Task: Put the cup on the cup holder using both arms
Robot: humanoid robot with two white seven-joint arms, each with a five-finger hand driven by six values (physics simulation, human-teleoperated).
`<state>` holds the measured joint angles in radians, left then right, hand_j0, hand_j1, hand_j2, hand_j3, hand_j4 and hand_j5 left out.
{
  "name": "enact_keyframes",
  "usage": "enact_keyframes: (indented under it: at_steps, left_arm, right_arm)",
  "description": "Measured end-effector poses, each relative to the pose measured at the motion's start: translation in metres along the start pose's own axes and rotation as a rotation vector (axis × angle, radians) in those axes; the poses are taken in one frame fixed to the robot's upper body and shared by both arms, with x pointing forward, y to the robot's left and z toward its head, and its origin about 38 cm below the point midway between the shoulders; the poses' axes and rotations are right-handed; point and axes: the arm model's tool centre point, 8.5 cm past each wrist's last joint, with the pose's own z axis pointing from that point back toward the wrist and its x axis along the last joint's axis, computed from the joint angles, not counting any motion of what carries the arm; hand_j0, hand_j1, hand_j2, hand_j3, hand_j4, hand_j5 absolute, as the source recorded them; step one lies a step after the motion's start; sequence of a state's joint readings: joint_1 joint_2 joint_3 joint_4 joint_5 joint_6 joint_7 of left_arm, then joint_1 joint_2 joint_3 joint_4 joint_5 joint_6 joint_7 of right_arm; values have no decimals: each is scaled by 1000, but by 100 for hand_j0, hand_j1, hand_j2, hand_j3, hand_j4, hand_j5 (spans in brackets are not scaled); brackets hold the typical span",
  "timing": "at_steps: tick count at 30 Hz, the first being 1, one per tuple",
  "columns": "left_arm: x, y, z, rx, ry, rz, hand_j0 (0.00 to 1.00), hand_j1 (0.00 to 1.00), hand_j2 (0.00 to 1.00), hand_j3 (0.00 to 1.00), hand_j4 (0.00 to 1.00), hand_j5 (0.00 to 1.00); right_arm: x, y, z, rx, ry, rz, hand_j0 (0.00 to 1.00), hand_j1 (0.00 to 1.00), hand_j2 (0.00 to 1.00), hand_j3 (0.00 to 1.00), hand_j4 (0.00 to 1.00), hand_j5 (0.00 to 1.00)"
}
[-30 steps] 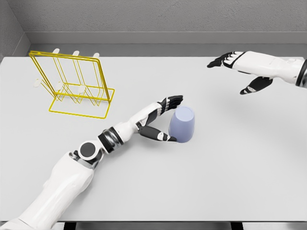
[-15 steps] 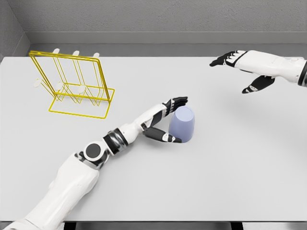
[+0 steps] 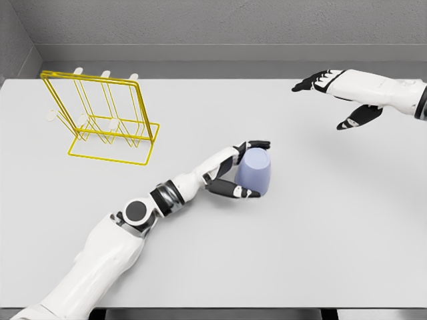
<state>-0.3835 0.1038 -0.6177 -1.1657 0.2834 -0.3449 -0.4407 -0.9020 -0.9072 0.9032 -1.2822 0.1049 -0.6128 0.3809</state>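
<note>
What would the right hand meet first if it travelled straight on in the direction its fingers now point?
Probably nothing: the right hand, open and raised at the far right, points leftward across the bare grey table. That line seems to pass behind the lavender plastic cup and the yellow wire cup holder, though depth is unclear.

Left arm: enters lower left, elbow bent, forearm stretched toward centre | left robot hand [image 3: 235, 172]: fingers and thumb curved in a wide C | Right arm: enters right edge, raised | right robot hand [image 3: 337, 93]: fingers spread, holding nothing
</note>
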Motion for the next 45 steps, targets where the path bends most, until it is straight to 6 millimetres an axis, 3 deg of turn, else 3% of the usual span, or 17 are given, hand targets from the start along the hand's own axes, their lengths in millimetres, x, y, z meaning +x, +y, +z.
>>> enact_keyframes:
  at_steps: [4,10,20,25,28,35,45]
  left_arm:
    - [0,0,1,3,0,5,48,48,48,48,48,48]
    - [0,0,1,1,0,6,42,42,42,42,42,42]
    - [4,-1,4,-18,-16,2,41,41,41,41,41,41]
    - [22,5,9,-25,-72,0,41,41,41,41,41,41]
    - [29,4,25,-19,-98,18,40,40,40,40,40,40]
    - [64,23,55,-8,-174,-4,39,39,39,39,39,39]
    - [107,66,110,13,-207,-2,39,39,39,39,39,39]
  right_arm:
    - [0,-1,0,-1,0,1,100,100,100,100,100,100]
    - [0,-1,0,-3,-1,1,100,100,100,100,100,100]
    - [0,0,0,-1,0,0,100,100,100,100,100,100]
    - [0,0,0,-1,0,0,100,100,100,100,100,100]
    - [0,-1,0,-2,0,2,100,100,100,100,100,100]
    - [0,0,0,-2,0,0,100,100,100,100,100,100]
    - [0,0,0,-1,0,0,100,100,100,100,100,100]
